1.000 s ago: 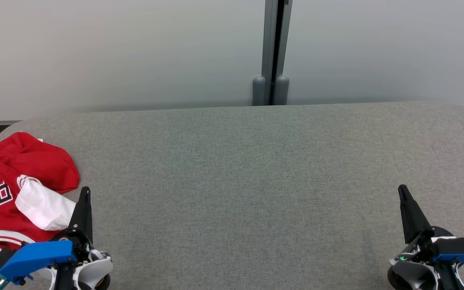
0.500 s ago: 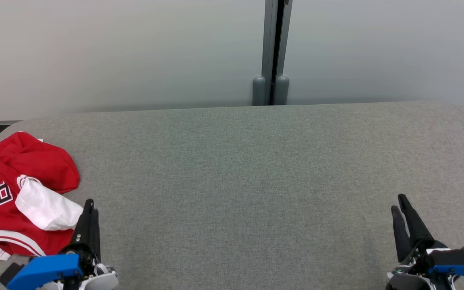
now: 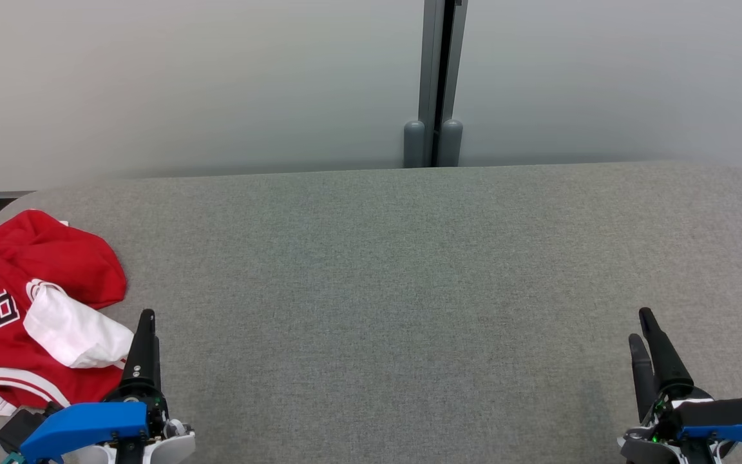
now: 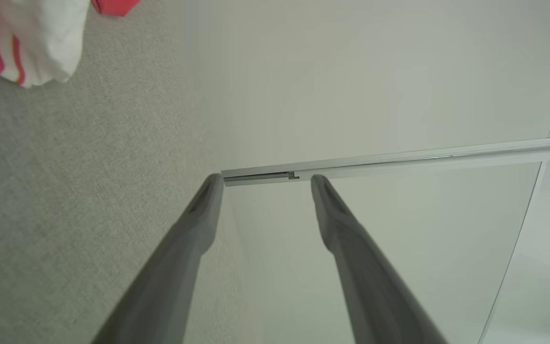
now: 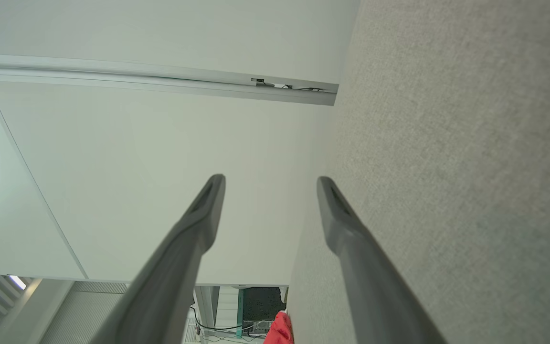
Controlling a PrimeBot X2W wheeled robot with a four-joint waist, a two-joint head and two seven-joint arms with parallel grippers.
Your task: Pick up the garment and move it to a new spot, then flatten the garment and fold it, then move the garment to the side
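The garment [image 3: 17, 309] is a red jersey with white trim and black-and-white letters, lying crumpled at the left end of the grey table [image 3: 384, 270]. A corner of the garment [image 4: 31, 38] shows at the top left of the left wrist view, and a red scrap of the garment [image 5: 280, 329] shows at the bottom of the right wrist view. My left gripper [image 3: 147, 325] hovers just right of the jersey, open and holding nothing. My right gripper [image 3: 640, 328] hangs over the right front of the table, open and holding nothing.
A pale partition wall [image 3: 190, 84] runs along the table's far edge, with a grey metal post [image 3: 438, 84] at its middle. The table's corners are rounded.
Both grippers have gone from shut to open. Both have drawn back slightly toward the table's front edge. The jersey has not moved.
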